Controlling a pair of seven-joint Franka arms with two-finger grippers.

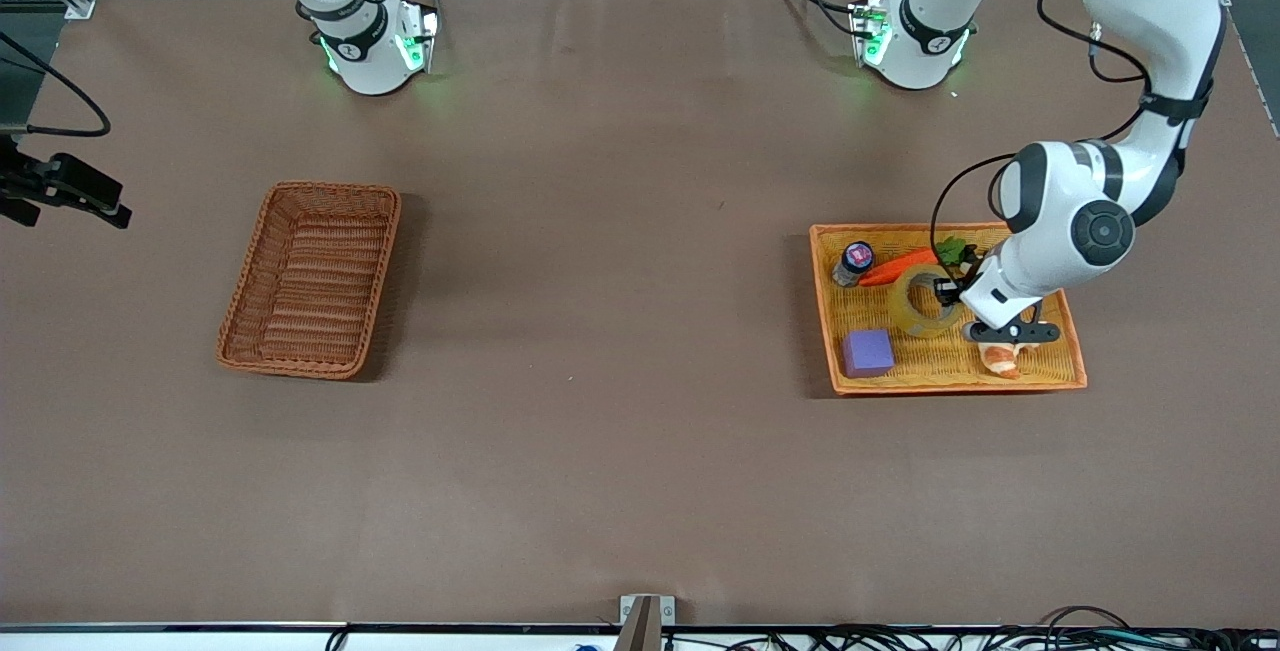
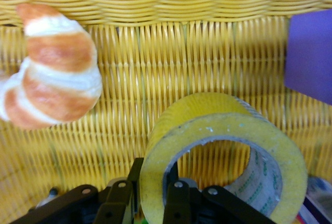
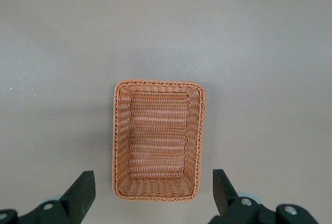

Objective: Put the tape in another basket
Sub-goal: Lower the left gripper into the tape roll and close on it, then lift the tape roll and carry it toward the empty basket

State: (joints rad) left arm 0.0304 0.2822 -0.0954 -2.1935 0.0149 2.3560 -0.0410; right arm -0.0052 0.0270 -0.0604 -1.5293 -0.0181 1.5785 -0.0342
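Left gripper (image 2: 150,203) is clamped on the tape (image 2: 223,156), one finger outside the wall of the roll and one inside its hole, low in the left wrist frame; gripping the wall this way looks meant to carry the ring upright, without squeezing it out of shape. In the front frame the tape (image 1: 925,301) sits at right of centre, standing tilted in the tray (image 1: 850,386), with the left gripper (image 1: 950,293) at its edge; whether it has left the tray floor I cannot tell. Around it lie a croissant (image 1: 1002,358) just beside, a purple block (image 1: 867,352) near the tray's lower corner, a carrot (image 1: 897,267) and a small bottle (image 1: 853,263) above it in the frame; the carrot and croissant sit close enough to be nudged on the lift. The basket (image 1: 310,278) waits at left of centre, well apart, bare brown table (image 1: 600,281) between. Right gripper (image 3: 153,195) hangs spread wide over the table with the basket (image 3: 158,141) under it; that arm waits.
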